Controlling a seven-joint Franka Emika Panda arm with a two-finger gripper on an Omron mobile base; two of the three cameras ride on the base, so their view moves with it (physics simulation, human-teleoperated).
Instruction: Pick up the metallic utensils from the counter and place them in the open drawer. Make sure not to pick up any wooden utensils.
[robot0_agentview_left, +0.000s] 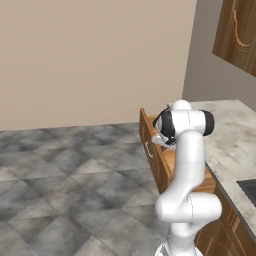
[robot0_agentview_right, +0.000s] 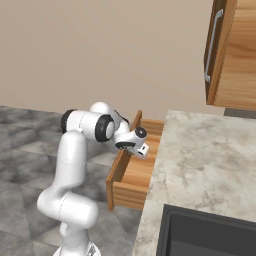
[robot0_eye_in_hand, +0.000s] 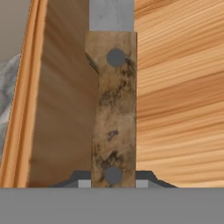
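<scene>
My gripper (robot0_eye_in_hand: 113, 180) is shut on a knife (robot0_eye_in_hand: 113, 113) with a mottled brown handle, two grey rivets and a grey blade that points away from the hand. The knife hangs inside the open wooden drawer (robot0_eye_in_hand: 175, 87), close beside its front panel. From the right base, the gripper (robot0_agentview_right: 142, 148) is over the drawer (robot0_agentview_right: 131, 186), which is pulled out from under the marbled counter (robot0_agentview_right: 205, 150). In the left base view the arm hides most of the hand above the drawer (robot0_agentview_left: 148, 140). The other utensils are out of view.
A dark sink (robot0_agentview_right: 210, 235) is set into the counter (robot0_agentview_left: 235, 135) near the base. A wooden wall cabinet (robot0_agentview_right: 232, 50) hangs above the counter. Grey tiled floor (robot0_agentview_left: 65, 175) lies to the left of the drawer front.
</scene>
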